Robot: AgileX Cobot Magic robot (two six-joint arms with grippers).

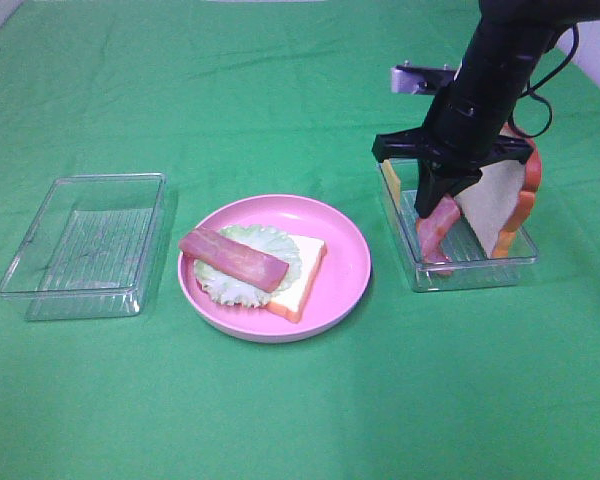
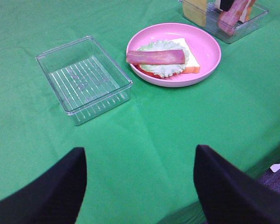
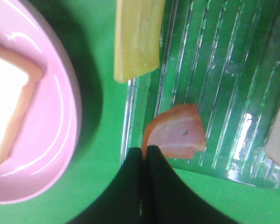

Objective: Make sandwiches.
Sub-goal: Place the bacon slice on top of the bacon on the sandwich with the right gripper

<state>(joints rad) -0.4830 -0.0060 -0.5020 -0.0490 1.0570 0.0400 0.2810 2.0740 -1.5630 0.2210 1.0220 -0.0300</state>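
Observation:
On the pink plate (image 1: 345, 262) lies a partial sandwich: a white bread slice (image 1: 305, 270) with orange crust, a green lettuce leaf (image 1: 220, 285) and one bacon strip (image 1: 235, 258); it also shows in the left wrist view (image 2: 156, 57). My right gripper (image 1: 440, 205) is shut on a second bacon strip (image 1: 438, 230) (image 3: 175, 136), which hangs over the right clear tray (image 1: 470, 268). A second bread slice (image 1: 498, 205) leans in that tray, and a yellow cheese square (image 3: 136, 35) stands at its plate-side wall. My left gripper (image 2: 140, 186) is open and empty, far from the plate.
An empty clear tray (image 1: 85, 245) stands left of the plate on the green cloth, also in the left wrist view (image 2: 84, 79). The table's edge shows near the left gripper (image 2: 270, 161).

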